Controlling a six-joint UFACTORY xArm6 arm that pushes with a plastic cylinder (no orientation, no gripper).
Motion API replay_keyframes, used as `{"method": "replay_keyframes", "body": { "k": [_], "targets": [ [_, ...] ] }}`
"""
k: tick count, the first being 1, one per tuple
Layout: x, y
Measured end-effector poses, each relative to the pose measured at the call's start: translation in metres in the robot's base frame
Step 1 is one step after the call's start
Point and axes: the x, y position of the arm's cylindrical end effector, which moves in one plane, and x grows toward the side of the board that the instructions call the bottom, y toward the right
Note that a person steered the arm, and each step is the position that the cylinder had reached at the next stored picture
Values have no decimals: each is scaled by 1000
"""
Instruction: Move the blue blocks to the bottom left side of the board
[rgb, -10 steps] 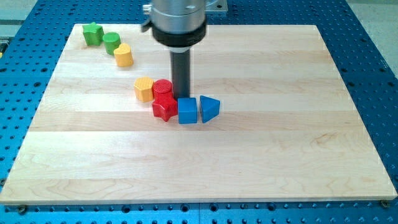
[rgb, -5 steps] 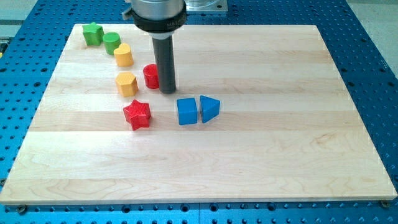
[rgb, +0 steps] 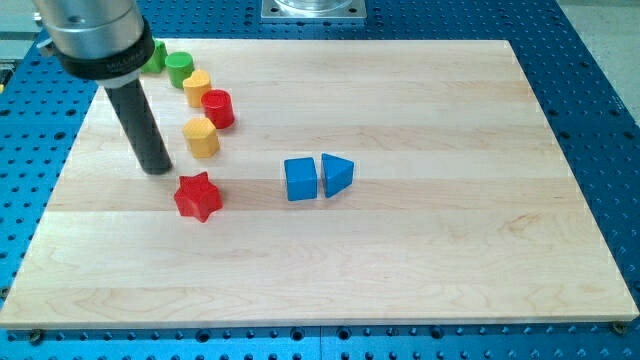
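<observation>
A blue cube (rgb: 301, 179) and a blue triangular block (rgb: 336, 174) sit side by side, almost touching, near the board's middle. My tip (rgb: 157, 168) rests on the board at the view's left, well to the left of both blue blocks. It stands just above and to the left of a red star block (rgb: 198, 196), apart from it.
A yellow hexagonal block (rgb: 202, 136), a red cylinder (rgb: 217, 108), a yellow heart block and a green cylinder (rgb: 179, 68) cluster at the view's upper left. Another green block is mostly hidden behind the arm. The wooden board (rgb: 430, 250) lies on a blue perforated table.
My tip swept left from beside the blue cube to the left side. The red star, red cylinder and yellow hexagonal block were pushed left. The blue blocks have not moved.
</observation>
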Motion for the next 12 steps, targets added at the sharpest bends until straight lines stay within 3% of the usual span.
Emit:
{"method": "replay_keyframes", "body": {
  "k": [1,3,4,5,6,7,8,9,12],
  "targets": [
    [-11,36],
    [-36,31],
    [-31,88],
    [-12,90],
    [30,126],
    [39,159],
    [39,232],
    [17,237],
    [39,380]
  ]
}}
